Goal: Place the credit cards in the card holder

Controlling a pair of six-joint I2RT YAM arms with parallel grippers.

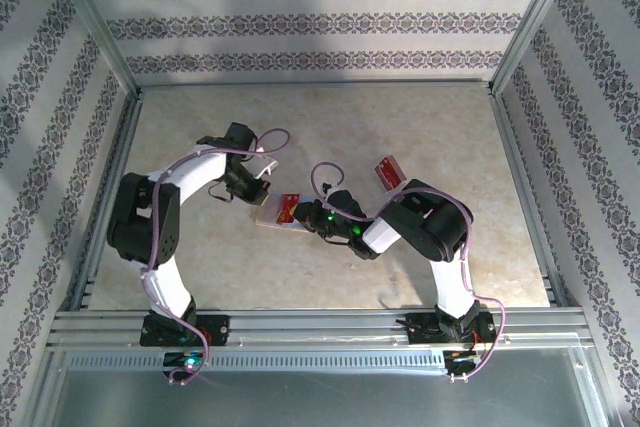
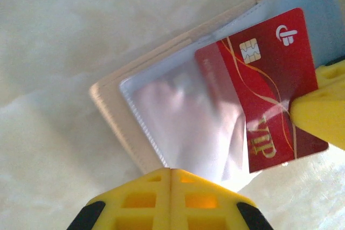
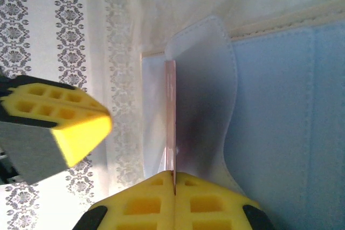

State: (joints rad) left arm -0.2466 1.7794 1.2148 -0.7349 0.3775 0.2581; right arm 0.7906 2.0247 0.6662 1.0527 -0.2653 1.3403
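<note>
The tan card holder [image 2: 116,117] lies open on the surface [image 1: 200,127]. The right end effector [image 3: 174,179] clamps a red credit card [image 2: 264,79], seemingly half under a clear sleeve [image 2: 183,122]. The left end effector [image 2: 171,173], closed and empty, sits beside. A second red card [image 1: 388,169] lies apart.

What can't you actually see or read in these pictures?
- Top view: the print on the second red card is too small to read, and the right arm covers the right end of the card holder.
- Left wrist view: the right arm's fingers cover part of one edge of the red VIP card, and the picture's edge cuts off the holder's far end.
- Right wrist view: that card shows edge-on, so its face is unreadable.
</note>
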